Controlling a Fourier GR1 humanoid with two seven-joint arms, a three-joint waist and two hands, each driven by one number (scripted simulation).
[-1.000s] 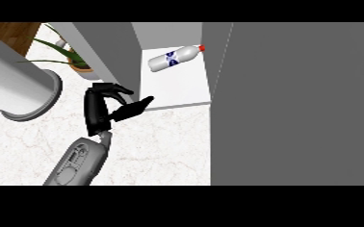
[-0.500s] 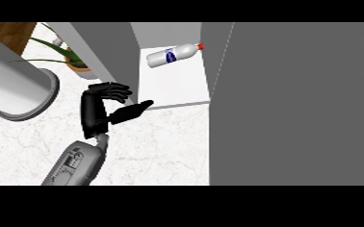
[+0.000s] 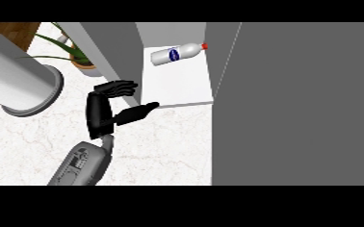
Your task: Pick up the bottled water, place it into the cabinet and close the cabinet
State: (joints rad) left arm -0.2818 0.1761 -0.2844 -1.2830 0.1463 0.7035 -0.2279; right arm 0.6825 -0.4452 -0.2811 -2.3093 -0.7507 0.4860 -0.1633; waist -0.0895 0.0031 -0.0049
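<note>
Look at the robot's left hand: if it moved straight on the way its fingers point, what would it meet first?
The left hand points right, so its fingers would probably meet the cabinet's left wall first; depth is unclear.

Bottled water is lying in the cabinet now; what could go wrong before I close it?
1. The bottled water lies on its side on the cabinet shelf, so it may roll.
2. The left hand is open at the shelf's front edge, thumb touching it; a closing door could catch it.
</note>
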